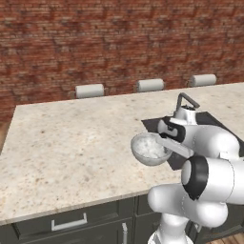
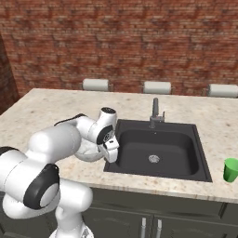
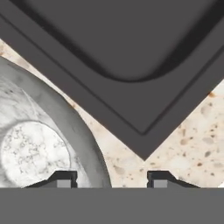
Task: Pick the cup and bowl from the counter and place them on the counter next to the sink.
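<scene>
Both items sitting on worktop (image 1: pixel 71 143) beside sink (image 2: pixel 158 148): bowl (image 1: pixel 150 148) left, green cup (image 2: pixel 230 169) right. Jaws standing apart astride bowl rim, gripping nothing. Task looking nearly finished.

I count one bowl (image 1: pixel 150 148) and one cup (image 2: pixel 230 169) on the one counter (image 1: pixel 71 143), with one sink (image 2: pixel 160 148) set into it and one faucet (image 2: pixel 156 113) behind the basin, whose floor has one drain (image 2: pixel 154 159). Three pale stool seats (image 2: pixel 95 84) line the counter's far edge. My one arm (image 2: pixel 56 148) ends in one gripper (image 3: pixel 112 180) with two fingertips (image 3: pixel 63 179), and I see one drawer handle (image 1: pixel 69 224) below.
</scene>
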### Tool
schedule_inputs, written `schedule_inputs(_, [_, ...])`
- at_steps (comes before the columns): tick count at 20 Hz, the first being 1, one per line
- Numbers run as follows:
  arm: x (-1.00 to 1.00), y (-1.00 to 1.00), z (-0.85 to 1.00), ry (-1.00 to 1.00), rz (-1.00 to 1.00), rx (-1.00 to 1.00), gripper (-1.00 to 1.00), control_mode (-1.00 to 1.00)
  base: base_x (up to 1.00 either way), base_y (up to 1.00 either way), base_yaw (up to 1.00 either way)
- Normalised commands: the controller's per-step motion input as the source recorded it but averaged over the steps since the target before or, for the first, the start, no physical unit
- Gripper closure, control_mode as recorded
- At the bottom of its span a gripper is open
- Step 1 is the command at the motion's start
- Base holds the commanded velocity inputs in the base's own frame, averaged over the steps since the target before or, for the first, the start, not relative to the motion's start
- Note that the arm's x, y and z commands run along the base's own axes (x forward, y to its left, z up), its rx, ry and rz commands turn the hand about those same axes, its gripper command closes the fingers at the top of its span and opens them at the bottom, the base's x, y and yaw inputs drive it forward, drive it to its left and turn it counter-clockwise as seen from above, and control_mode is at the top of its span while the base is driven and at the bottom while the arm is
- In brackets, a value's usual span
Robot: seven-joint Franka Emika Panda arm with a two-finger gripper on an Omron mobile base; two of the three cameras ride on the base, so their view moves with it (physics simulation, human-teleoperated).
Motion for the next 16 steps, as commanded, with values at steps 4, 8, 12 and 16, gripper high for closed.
schedule_inputs(4, [-0.41, 0.00, 0.45, -0.03, 0.01, 0.00, -1.00, -1.00, 0.00, 0.00, 0.00])
schedule_inputs(8, [-0.51, 0.00, 0.88, -0.10, 0.00, 0.00, -1.00, -1.00, 0.00, 0.00, 0.00])
schedule_inputs(12, [-0.51, 0.00, 0.67, -0.03, 0.01, 0.01, -1.00, -1.00, 0.00, 0.00, 0.00])
schedule_inputs(16, [-0.73, 0.26, 0.21, 0.00, 0.24, 0.00, -1.00, -1.00, 0.00, 0.00, 0.00])
